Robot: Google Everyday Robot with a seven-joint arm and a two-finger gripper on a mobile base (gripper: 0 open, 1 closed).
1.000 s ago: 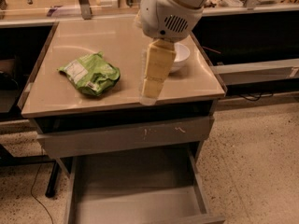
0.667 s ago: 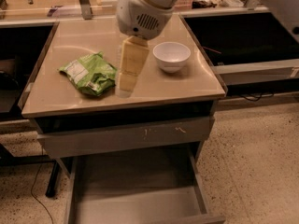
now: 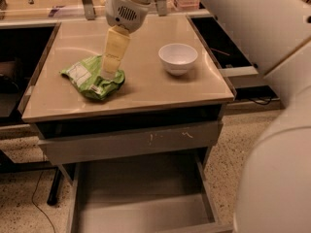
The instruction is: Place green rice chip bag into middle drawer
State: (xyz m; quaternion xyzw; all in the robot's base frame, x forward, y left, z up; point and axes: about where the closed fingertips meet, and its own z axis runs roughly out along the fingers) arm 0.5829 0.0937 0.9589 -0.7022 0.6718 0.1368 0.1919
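Green rice chip bag (image 3: 90,81) on worktop (image 3: 146,89), now directly under gripper (image 3: 108,72) after sideways shift away from white bowl (image 3: 178,58), contact with foil uncertain, grip state not discernible; approach judged complete, grasp pending, middle drawer (image 3: 141,198) pulled out well below gripper.

Behind the gripper (image 3: 110,73), part of green rice chip bag (image 3: 83,78); middle drawer (image 3: 141,210) cropped

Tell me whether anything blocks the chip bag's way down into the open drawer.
Nothing visible does. The gripper sits over the green rice chip bag on the tabletop; the middle drawer is pulled out below the front edge. The white bowl stands well aside.
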